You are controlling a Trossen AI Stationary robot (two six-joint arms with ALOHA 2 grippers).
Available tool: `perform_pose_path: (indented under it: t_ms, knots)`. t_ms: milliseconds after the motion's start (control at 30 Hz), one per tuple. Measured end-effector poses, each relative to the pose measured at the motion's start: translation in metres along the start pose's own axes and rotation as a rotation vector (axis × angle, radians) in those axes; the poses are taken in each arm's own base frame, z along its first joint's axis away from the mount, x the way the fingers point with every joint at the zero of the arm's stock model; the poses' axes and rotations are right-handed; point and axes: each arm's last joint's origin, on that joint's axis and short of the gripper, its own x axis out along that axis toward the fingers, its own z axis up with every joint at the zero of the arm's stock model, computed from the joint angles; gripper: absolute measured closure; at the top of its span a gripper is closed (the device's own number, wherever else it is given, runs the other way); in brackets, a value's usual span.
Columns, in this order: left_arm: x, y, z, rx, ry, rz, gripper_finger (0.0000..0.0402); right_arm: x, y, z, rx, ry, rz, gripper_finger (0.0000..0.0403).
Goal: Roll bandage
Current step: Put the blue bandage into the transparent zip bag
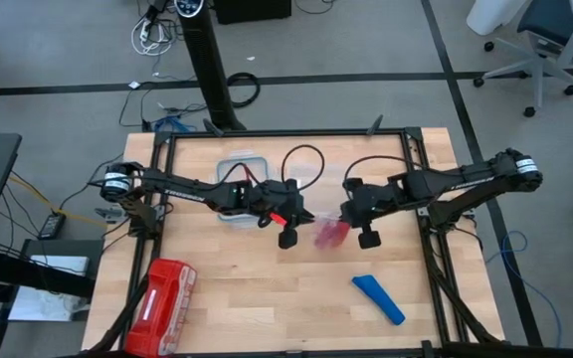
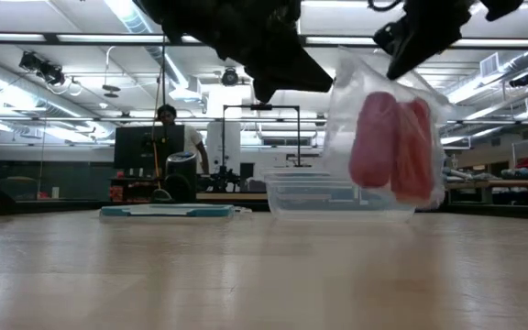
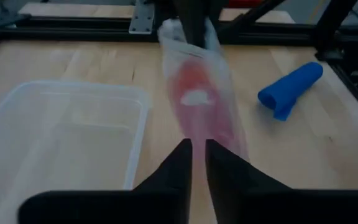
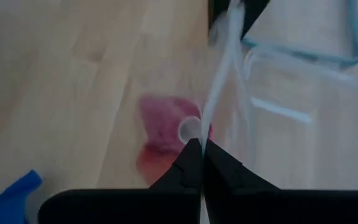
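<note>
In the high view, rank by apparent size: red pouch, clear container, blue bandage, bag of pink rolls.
1. Red pouch, largest.
2. Clear container, though the left arm covers part of it.
3. Blue bandage.
4. Bag of pink rolls, smallest; held off the table, so unsure.

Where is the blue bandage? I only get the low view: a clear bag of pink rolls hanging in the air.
Observer: The high view shows the bandage lying on the table, lower right, apart from both arms.
Operator: What holds the bag?
Observer: In the right wrist view, the right arm's jaws are shut on the plastic bag; the left arm meets it from the other side.
Operator: Anything else down there?
Observer: A red pouch lies at the table's lower left corner.
</note>
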Motion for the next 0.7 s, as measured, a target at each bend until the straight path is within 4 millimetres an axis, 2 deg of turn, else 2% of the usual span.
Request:
perform_pose_path:
  t_ms: [233, 700]
  knots:
    - [0.000, -0.001, 0.003, -0.060, -0.028, -0.015, 0.0304, 0.022, 0.002, 0.002, -0.015, 0.131, 0.010, 0.0402]
    - [0.000, -0.002, 0.004, -0.102, -0.035, 0.007, 0.0251, 0.022, -0.004, 0.040, -0.014, 0.289, -0.011, 0.0403]
